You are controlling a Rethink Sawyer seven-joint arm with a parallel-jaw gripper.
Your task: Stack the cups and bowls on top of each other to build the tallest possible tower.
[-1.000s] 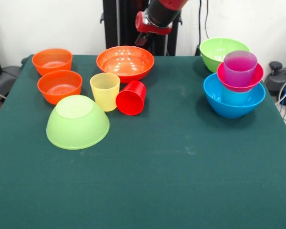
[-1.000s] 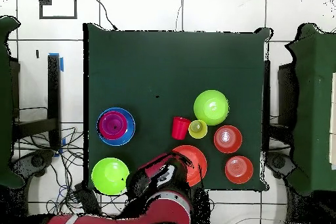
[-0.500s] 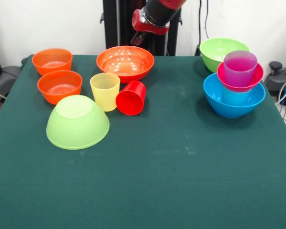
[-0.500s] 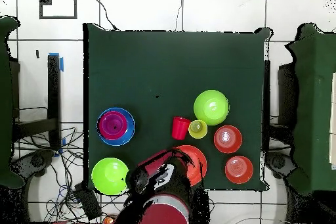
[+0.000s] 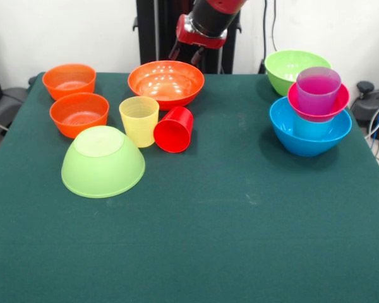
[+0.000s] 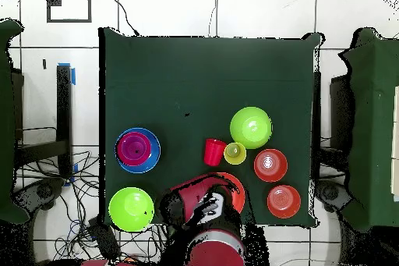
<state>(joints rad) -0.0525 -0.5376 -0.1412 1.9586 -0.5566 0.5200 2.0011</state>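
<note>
One camera faces across the table point(image 5: 240, 240); another looks straight down (same tabletop).

The counter point(image 5: 240, 240) was covered in plain dark green cloth. On it a lime green bowl point(image 5: 103, 161) sat upside down, beside a pale yellow cup point(image 5: 139, 120) and a glossy red cup point(image 5: 174, 129). Three bowls were orange: a wide orange bowl point(image 5: 166, 83) and two small orange bowls point(image 5: 69, 80) point(image 5: 79, 113). A second lime green bowl point(image 5: 290, 67) stood behind a bright blue bowl point(image 5: 309, 136), which held a light blue cup point(image 5: 312, 128), a magenta bowl point(image 5: 318, 104) and a translucent purple cup point(image 5: 318, 89). The arm point(image 5: 210, 22) was red and black, and the floor point(image 6: 265, 12) showed white tiles with dark seams.
</note>
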